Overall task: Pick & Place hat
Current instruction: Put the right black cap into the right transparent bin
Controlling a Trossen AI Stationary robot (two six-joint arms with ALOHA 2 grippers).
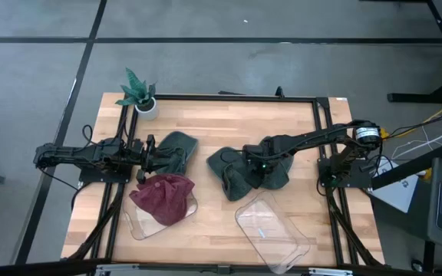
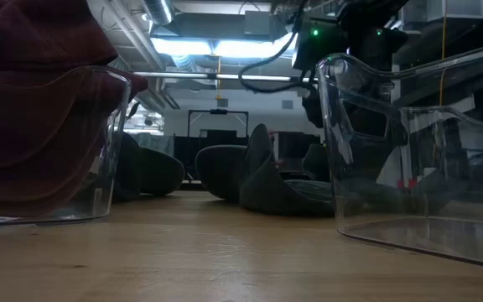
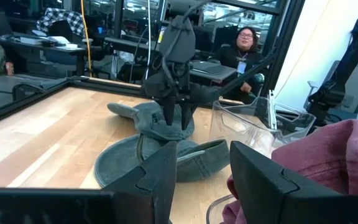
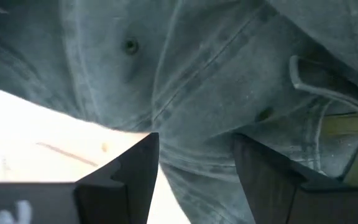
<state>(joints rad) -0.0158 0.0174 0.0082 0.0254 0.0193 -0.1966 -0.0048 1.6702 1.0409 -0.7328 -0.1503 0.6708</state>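
Note:
A dark green hat [image 1: 240, 175] lies crumpled on the table's middle right; it fills the right wrist view [image 4: 216, 74]. My right gripper [image 1: 256, 164] points down at its crown, open, one finger on either side of a ridge of cloth [image 4: 194, 162]. A second green hat [image 1: 178, 148] lies at the middle left, just in front of my left gripper [image 1: 153, 153], which is level and open and touches nothing [image 3: 197, 174]. A maroon hat [image 1: 164, 197] rests in a clear tray [image 1: 140, 224]. My right gripper comes at the green hat's crown [image 3: 160, 124] from above, its fingers [image 3: 184, 118] pointing down and open. Its fingertips reach the level of the cloth, but I cannot tell whether they touch it. The hat lies on the table.
An empty clear tray [image 1: 273, 230] sits near the front edge, right of the maroon hat's tray. A small potted plant [image 1: 140, 95] stands at the far left corner. A black frame [image 1: 229, 98] runs along the table's edges. A person [image 3: 244, 53] sits beyond the table.

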